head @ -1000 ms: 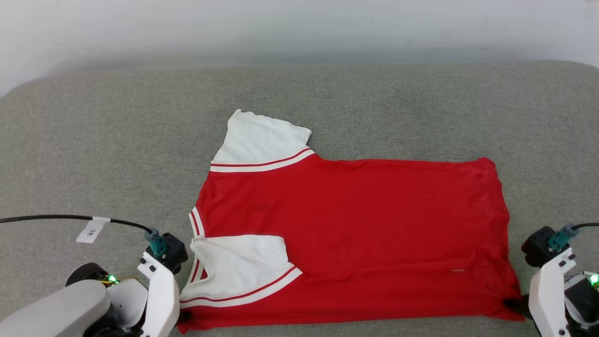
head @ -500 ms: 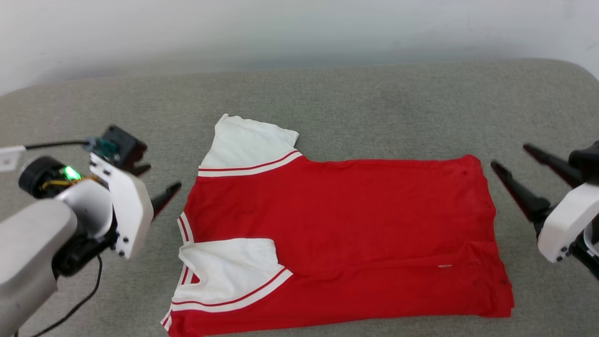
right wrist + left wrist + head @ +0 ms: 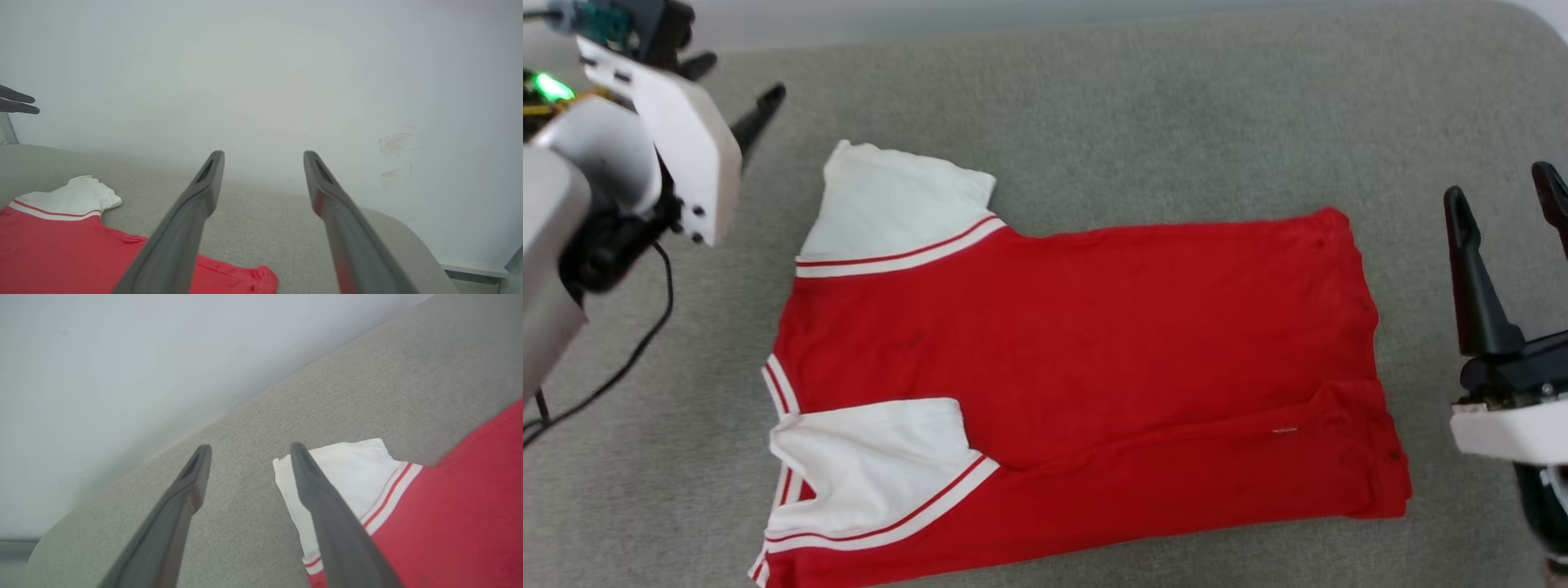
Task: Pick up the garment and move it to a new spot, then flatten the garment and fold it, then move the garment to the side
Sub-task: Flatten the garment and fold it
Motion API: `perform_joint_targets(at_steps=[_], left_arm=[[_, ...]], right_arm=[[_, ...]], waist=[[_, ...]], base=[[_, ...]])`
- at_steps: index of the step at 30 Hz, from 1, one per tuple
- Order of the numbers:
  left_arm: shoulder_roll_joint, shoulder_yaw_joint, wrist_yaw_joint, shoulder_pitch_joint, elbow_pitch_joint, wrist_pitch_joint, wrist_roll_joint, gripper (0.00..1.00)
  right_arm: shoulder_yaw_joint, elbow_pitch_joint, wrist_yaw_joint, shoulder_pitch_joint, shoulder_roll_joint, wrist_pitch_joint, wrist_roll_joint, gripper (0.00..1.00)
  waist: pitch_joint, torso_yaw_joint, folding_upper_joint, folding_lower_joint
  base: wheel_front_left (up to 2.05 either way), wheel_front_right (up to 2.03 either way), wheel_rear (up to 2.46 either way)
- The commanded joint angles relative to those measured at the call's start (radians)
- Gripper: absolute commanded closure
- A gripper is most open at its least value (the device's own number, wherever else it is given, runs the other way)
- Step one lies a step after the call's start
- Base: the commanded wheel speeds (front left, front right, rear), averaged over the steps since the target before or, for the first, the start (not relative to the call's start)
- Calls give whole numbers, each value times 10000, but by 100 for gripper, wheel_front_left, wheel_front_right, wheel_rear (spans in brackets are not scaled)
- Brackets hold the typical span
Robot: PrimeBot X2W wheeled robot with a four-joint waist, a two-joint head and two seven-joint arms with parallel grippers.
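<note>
A: What takes up the most room?

B: The pale wall (image 3: 261, 61) at the back, and under it the desk (image 3: 1135, 122), covered in grey cloth with rounded corners.

A: And the garment?

B: The garment (image 3: 1078, 351) lies flat in the middle of the desk, its plain red side up. The neck end points to the robot's left and the hem to its right. It looks doubled over along the near edge, and a long crease runs through the red there.

A: The sleeves?

B: Both are white with red-and-white trim. The far sleeve (image 3: 894, 196) sticks out flat onto the grey cloth. The near sleeve (image 3: 874, 465) is folded in and rests on top of the red body.

A: Where are the arms?

B: The left pincer (image 3: 737, 75) hangs above the desk at the far left, just beyond the far sleeve's corner. It is released, the two dark fingers are spread, and nothing sits between them. The right pincer (image 3: 1499, 186) is off the hem end, near the cloth but apart from it, fingers pointing away from the robot. It is also released and empty.

A: Anything smaller?

B: A black cable (image 3: 637, 343) loops down from the left arm over the grey cloth. A green light (image 3: 551, 86) glows on that wrist.
</note>
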Motion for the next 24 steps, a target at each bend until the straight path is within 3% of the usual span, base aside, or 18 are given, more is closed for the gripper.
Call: perform_joint_targets(at_steps=[1, 5, 12, 19, 24], left_arm=[[-81, 38, -58, -509, 334, 346, 58, 0], [-255, -52, -298, -1290, 863, 1308, -26, 0], [-279, -419, -675, -2124, 1364, 3345, -356, 0], [-215, -550, -853, -2451, 1654, 5441, -1331, 0], [-67, -1204, -945, -2196, 1526, 6355, -1223, 0]], right_arm=[[-160, -541, -8, 361, 493, -109, -292, 0], [-235, -1312, -10, 631, 1195, -89, -695, 0], [-204, -1681, -10, 470, 1712, -244, -871, 0], [97, -1265, -10, 157, 1739, -352, -920, 0], [181, -925, -10, -54, 1621, -434, -871, 0]], waist=[[649, -369, 0, 0], [1230, -682, 0, 0], [1998, -1074, 0, 0], [2715, -1435, 0, 0], [2952, -1480, 0, 0]], base=[[0, 0, 0], [0, 0, 0], [0, 0, 0], [0, 0, 0], [0, 0, 0]])
